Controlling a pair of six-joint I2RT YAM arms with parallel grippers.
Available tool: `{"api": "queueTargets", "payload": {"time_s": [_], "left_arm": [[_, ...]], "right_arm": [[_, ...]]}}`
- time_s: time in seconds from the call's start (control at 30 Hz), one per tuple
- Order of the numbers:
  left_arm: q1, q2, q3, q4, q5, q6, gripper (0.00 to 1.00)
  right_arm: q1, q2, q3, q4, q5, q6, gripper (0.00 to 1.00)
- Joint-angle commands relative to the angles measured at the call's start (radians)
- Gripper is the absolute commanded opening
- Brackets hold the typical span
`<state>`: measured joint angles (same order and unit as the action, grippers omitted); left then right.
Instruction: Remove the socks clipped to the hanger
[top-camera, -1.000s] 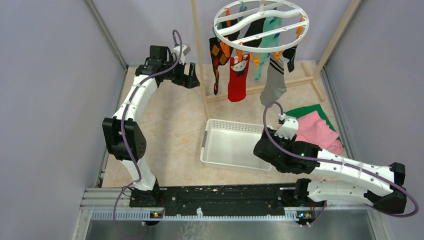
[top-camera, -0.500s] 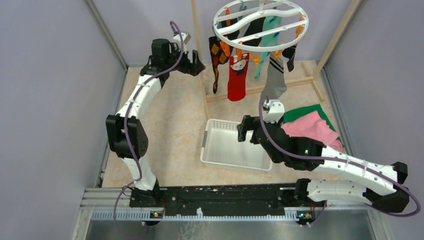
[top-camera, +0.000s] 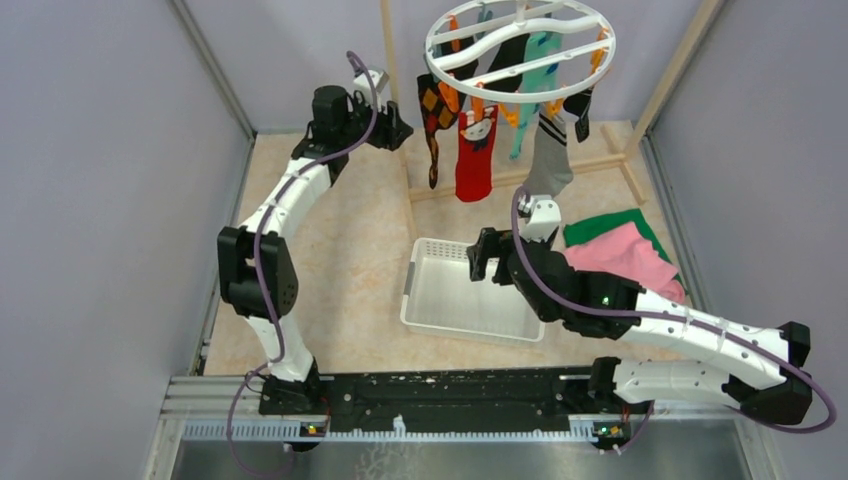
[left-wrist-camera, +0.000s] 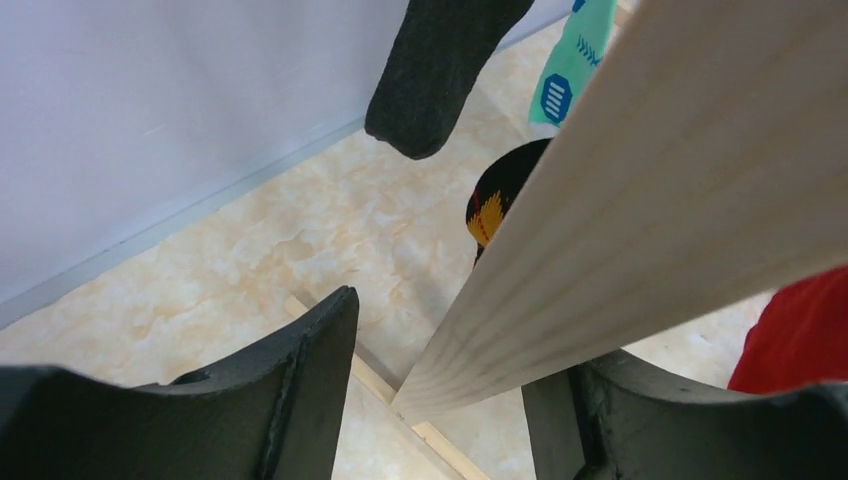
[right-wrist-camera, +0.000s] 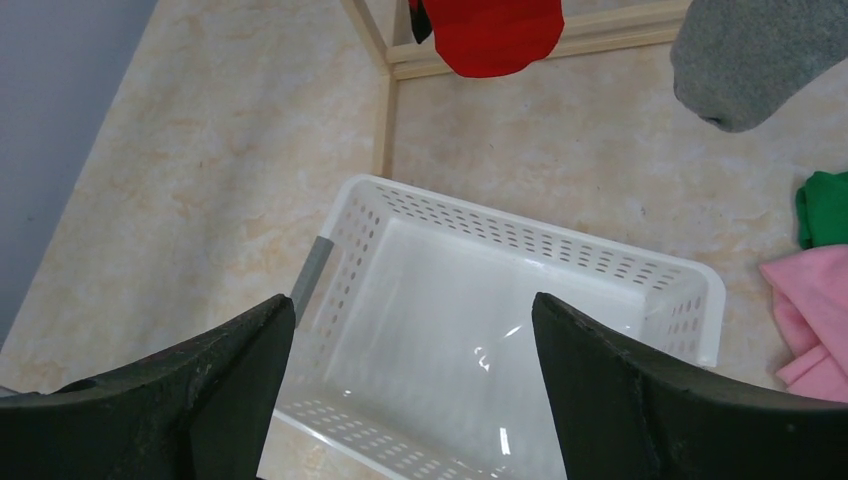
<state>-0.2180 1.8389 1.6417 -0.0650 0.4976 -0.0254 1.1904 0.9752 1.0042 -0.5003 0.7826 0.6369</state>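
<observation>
A white perforated plastic basket (right-wrist-camera: 345, 240) with a grey handle sat on the beige marbled table (top-camera: 340, 250). Beyond the basket's far edge and high above it hung the white round plastic ring hanger (top-camera: 432, 48) with curved crossbars, inside a pale wooden rack frame (left-wrist-camera: 650, 200). All the socks were clipped to that hanger. A black argyle sock with orange diamonds (top-camera: 432, 120) dangled over the ground past the basket's far left corner. A red sock (top-camera: 475, 160) hung beside it, a teal patterned sock (top-camera: 528, 120) further back, a grey sock (top-camera: 548, 165) past the basket's far right corner, and a short black sock (top-camera: 580, 110) beyond that. The left gripper (left-wrist-camera: 447, 340) was raised past the basket's far left corner, level with the argyle sock. Its black fingers (left-wrist-camera: 310, 380) stood apart on either side of the rack's upright post, with a gap showing on one side; whether the other finger touched the wood could not be told, and no sock was held. The right gripper (right-wrist-camera: 412, 305) hung above the basket's far right part, looking down into it, its jaws spread wide with nothing between them. A folded pink cloth (top-camera: 625, 260) lay on a green cloth (top-camera: 605, 225) just to the right of the basket.
</observation>
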Motion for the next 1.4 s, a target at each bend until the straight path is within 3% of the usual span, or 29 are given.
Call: {"api": "queueTargets", "payload": {"time_s": [0.0, 0.17, 0.47, 0.77, 0.9, 1.0, 1.07, 1.37], "left_arm": [[0.008, -0.126, -0.087, 0.149, -0.164, 0.206, 0.63], [0.009, -0.183, -0.136, 0.183, -0.340, 0.278, 0.66], [0.025, -0.305, -0.250, 0.129, -0.419, 0.317, 0.70], [0.076, -0.487, -0.480, 0.079, -0.473, 0.333, 0.78], [0.117, -0.537, -0.517, 0.036, -0.449, 0.340, 0.84], [0.118, -0.559, -0.512, -0.016, -0.432, 0.345, 0.98], [0.118, -0.570, -0.491, -0.076, -0.415, 0.329, 0.99], [0.120, -0.710, -0.452, -0.494, -0.003, 0.378, 0.99]], "right_arm": [[-0.009, -0.029, -0.002, 0.038, -0.017, 0.012, 0.88], [-0.015, -0.058, -0.033, 0.033, -0.030, 0.037, 0.87], [-0.020, -0.089, -0.059, 0.011, -0.058, 0.055, 0.88], [-0.023, -0.083, -0.042, 0.037, -0.148, -0.008, 0.88], [-0.025, -0.087, -0.041, 0.050, -0.171, -0.022, 0.88], [-0.052, -0.100, -0.030, 0.042, -0.174, -0.039, 0.88], [-0.090, -0.113, -0.018, 0.033, -0.196, -0.058, 0.88], [-0.281, -0.056, 0.080, 0.082, -0.413, -0.257, 0.88]]}}
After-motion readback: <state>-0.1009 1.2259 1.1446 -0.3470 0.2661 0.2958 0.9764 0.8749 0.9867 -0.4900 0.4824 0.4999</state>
